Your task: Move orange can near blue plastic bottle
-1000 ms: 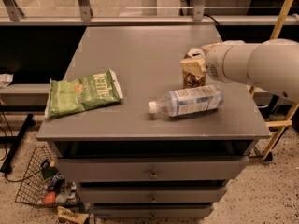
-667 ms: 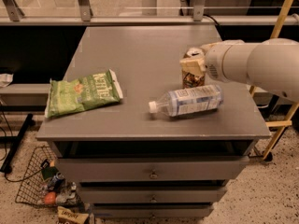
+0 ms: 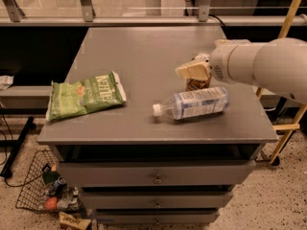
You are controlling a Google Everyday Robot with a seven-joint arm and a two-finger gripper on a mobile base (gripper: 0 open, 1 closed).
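The orange can (image 3: pixel 198 85) stands upright on the grey cabinet top (image 3: pixel 144 56), right of centre. Only its lower part shows, just behind the blue plastic bottle (image 3: pixel 196 103). The bottle lies on its side with its white cap (image 3: pixel 157 110) pointing left. The can and bottle are touching or almost touching. My gripper (image 3: pixel 194 71) reaches in from the right on a thick white arm (image 3: pixel 259 63) and sits over the top of the can, hiding it.
A green chip bag (image 3: pixel 85 98) lies flat at the left of the top. The top's front edge is just in front of the bottle. Drawers are below. A wire basket (image 3: pixel 45 193) with small items sits on the floor at lower left. A yellow frame (image 3: pixel 288 25) stands at right.
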